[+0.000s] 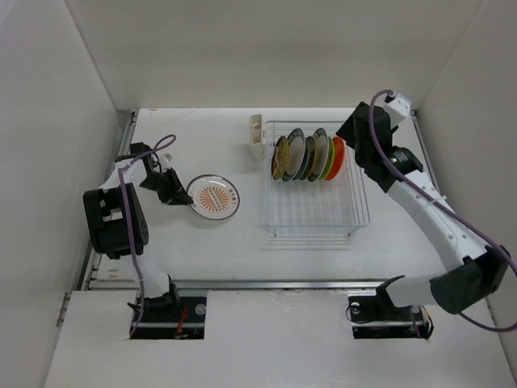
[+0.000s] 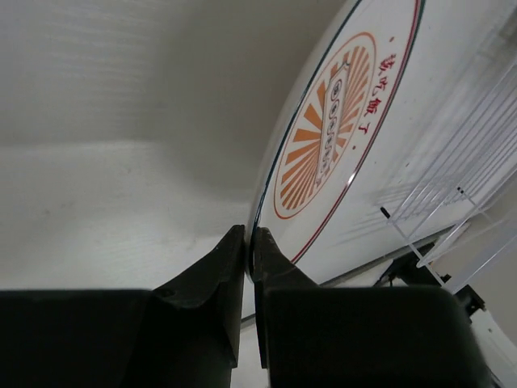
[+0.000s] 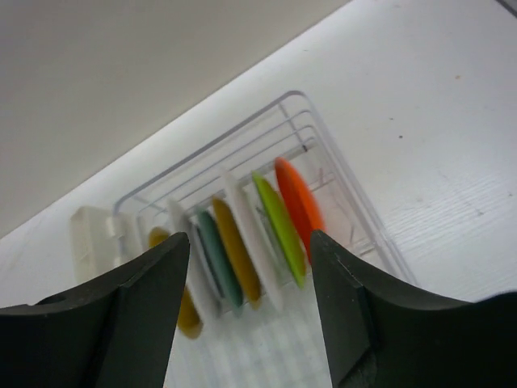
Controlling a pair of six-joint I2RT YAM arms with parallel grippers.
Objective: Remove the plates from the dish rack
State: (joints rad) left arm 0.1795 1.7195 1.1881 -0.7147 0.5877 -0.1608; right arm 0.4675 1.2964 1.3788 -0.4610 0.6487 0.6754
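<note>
Pinching left gripper [image 2: 249, 242]: closing both fingers tight on the rim of the white plate with the orange sunburst centre [image 2: 331, 137], gripping it at its left edge as seen from the top camera.
Held plate: showing its patterned face upward, sitting outside the dish rack [image 1: 317, 230], over the table [image 1: 202, 259] to the rack's left with a gap between the two. Not showing whether it is resting on the table or hanging just above it.
Right gripper [image 3: 250, 242]: closing its partly open fingers, holding nothing, hovering above the far right corner of the dish rack and looking down along the row of plates.
Racked plates: standing on edge in a close row across the far end of the dish rack.
Row order: starting at the right end with the orange plate [image 1: 338, 152], continuing with the lime green plate [image 1: 329, 164] just beside it, then a dark-rimmed white plate [image 1: 321, 149], and ending at the left with the amber plate [image 1: 280, 158]. Others crowding between, too overlapped to separate.
Utensil cup [image 1: 257, 137]: hanging on the outside of the rack's far left corner, beside the amber plate.
</note>
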